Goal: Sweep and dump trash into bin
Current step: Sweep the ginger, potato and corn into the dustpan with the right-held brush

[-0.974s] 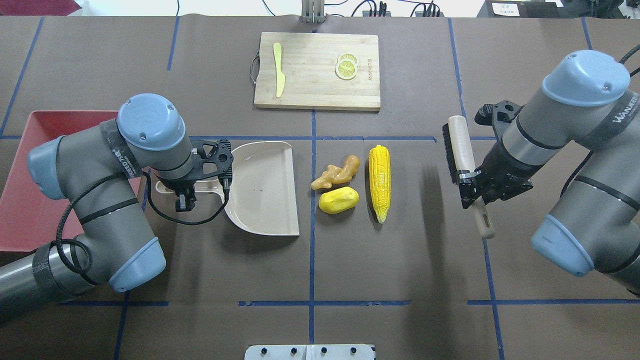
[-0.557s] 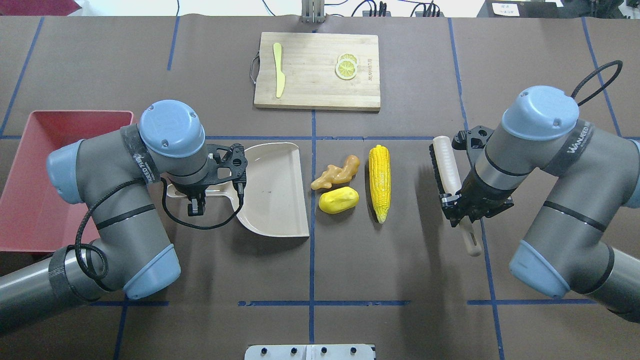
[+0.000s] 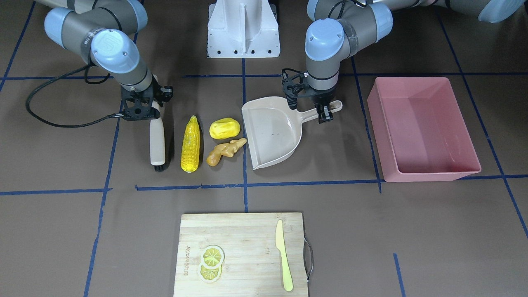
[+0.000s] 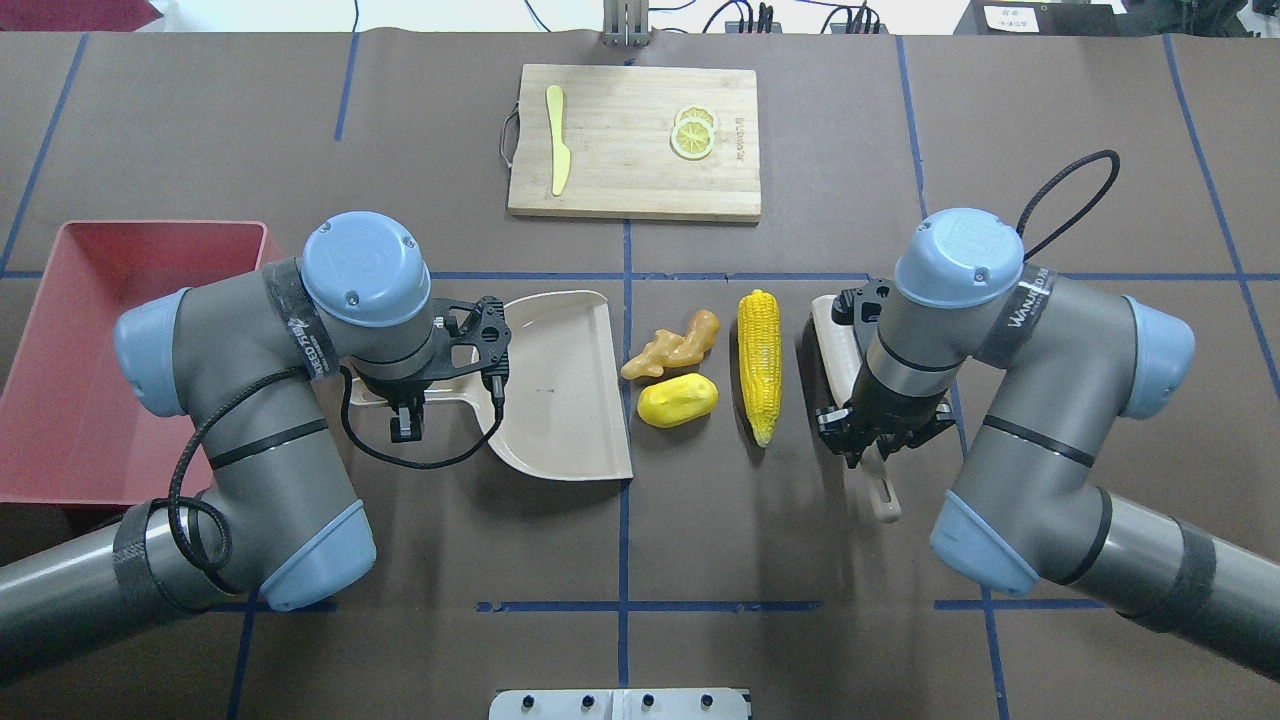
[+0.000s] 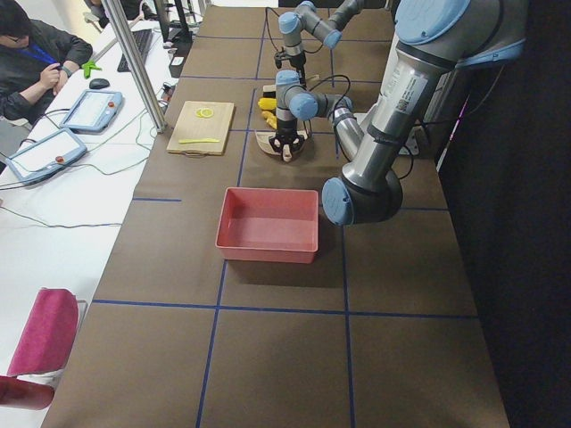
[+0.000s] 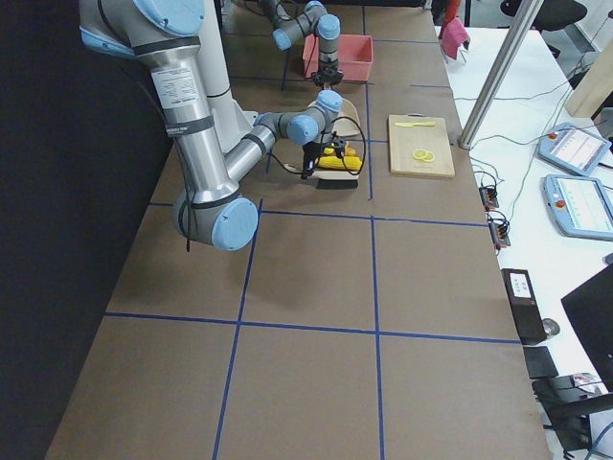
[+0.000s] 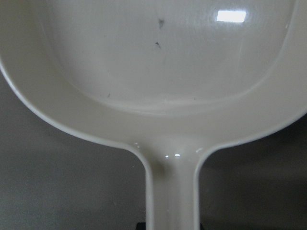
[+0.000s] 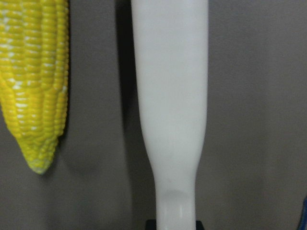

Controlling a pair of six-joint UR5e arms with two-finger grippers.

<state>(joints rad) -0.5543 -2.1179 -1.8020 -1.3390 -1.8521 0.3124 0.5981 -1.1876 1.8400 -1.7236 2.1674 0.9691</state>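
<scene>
Risks:
- Bin (image 3: pixel 433 175): well beyond dustpan (image 3: pixel 272 132) handle end. Tilt on carry could spill load.
- Dustpan: handle pinched by left end effector (image 3: pixel 324 113). Shove from trash may twist pan on worktop.
- Brush (image 3: pixel 157 142): handle pinched by right end effector (image 4: pixel 868 445), on far side of trash from pan mouth.
- Corn (image 3: pixel 190 144): parallel to pan mouth, may roll or skew.
- Potato (image 3: pixel 224 128), ginger (image 3: pixel 225 150): just off pan mouth, could slip past pan's ends.

Around:
- Board (image 3: pixel 243 247) with knife (image 3: pixel 284 255) and lemon slices (image 3: pixel 211 262): well apart from pan, off its side.
- In way: corn stands between brush and smaller pieces.
</scene>
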